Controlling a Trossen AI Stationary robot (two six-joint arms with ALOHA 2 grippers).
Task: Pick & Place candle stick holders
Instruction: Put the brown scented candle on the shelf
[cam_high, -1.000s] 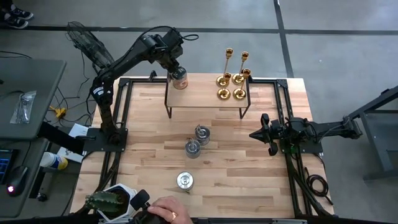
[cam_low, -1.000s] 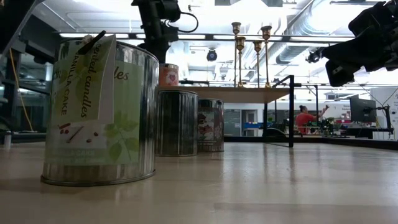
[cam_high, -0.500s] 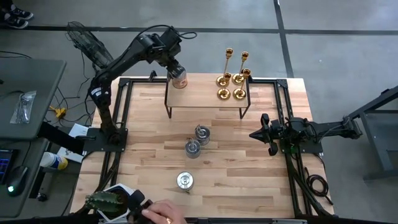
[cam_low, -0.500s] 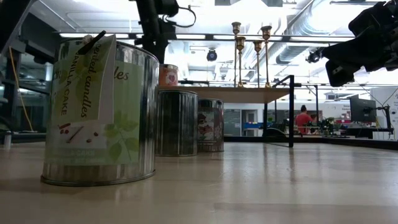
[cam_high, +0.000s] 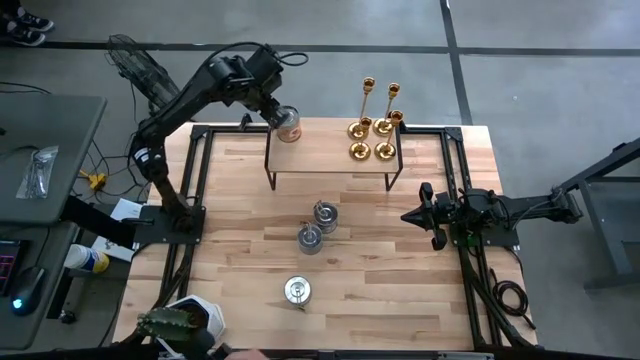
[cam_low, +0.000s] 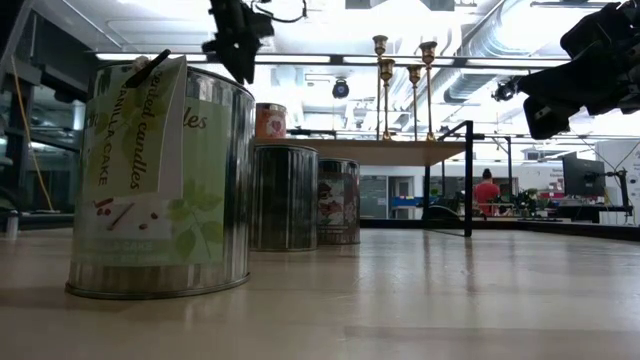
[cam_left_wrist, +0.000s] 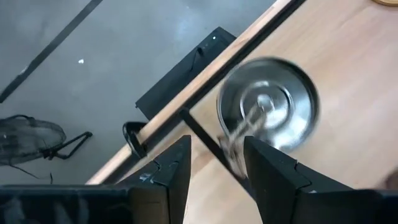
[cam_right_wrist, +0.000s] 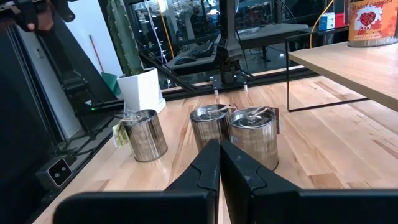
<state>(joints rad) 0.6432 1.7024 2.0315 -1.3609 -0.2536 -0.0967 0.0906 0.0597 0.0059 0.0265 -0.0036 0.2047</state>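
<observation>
Hovering: left gripper (cam_high: 272, 104), fingers apart, empty, just beside the shelf tin (cam_high: 289, 126)
Tins: three silver (cam_high: 311, 240), mid-table, lidded
Candlesticks: four gold (cam_high: 375, 125), thin-stemmed, on shelf's right end
Right gripper (cam_high: 408, 215): closed, empty, at table's right

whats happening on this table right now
The left gripper is open just off the far left corner of a raised wooden shelf, right beside a silver tin holder standing there, which it is not holding. Four gold candlesticks stand at the shelf's other end. Three more tin holders sit on the table below. The right gripper waits shut at the right side.
</observation>
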